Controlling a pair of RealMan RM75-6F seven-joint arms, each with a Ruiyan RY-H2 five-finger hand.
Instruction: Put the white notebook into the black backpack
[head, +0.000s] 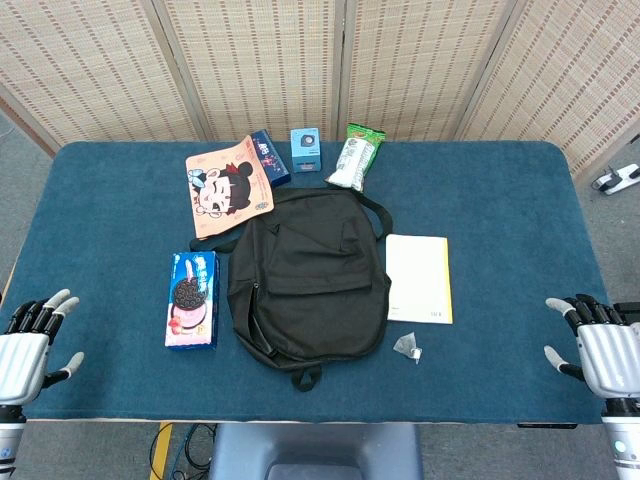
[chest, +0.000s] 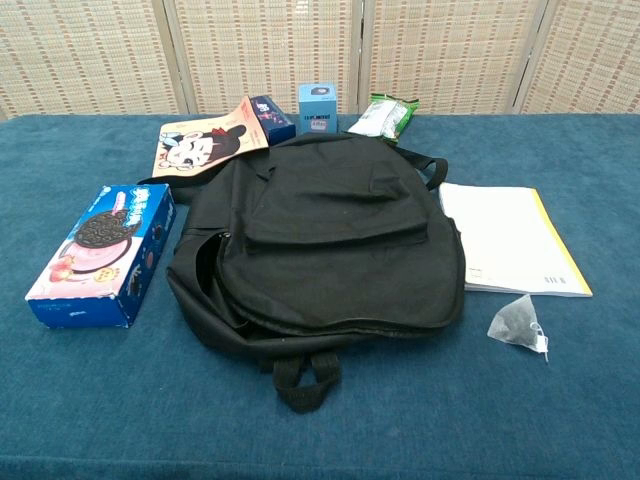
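Note:
The white notebook (head: 419, 277) (chest: 510, 238), with a yellow strip along its right edge, lies flat on the blue table just right of the black backpack (head: 308, 272) (chest: 320, 235). The backpack lies flat in the middle of the table, front pocket up; whether its zip is open I cannot tell. My left hand (head: 30, 343) hovers at the table's near left corner, fingers spread, holding nothing. My right hand (head: 595, 342) is at the near right edge, fingers apart and empty. Neither hand shows in the chest view.
A cookie box (head: 192, 299) (chest: 103, 253) lies left of the backpack. A cartoon pouch (head: 228, 186), a dark blue box (head: 270, 157), a small blue box (head: 305, 149) and a green-and-white snack pack (head: 356, 158) sit behind it. A small clear sachet (head: 408, 346) (chest: 519, 323) lies near the notebook's front.

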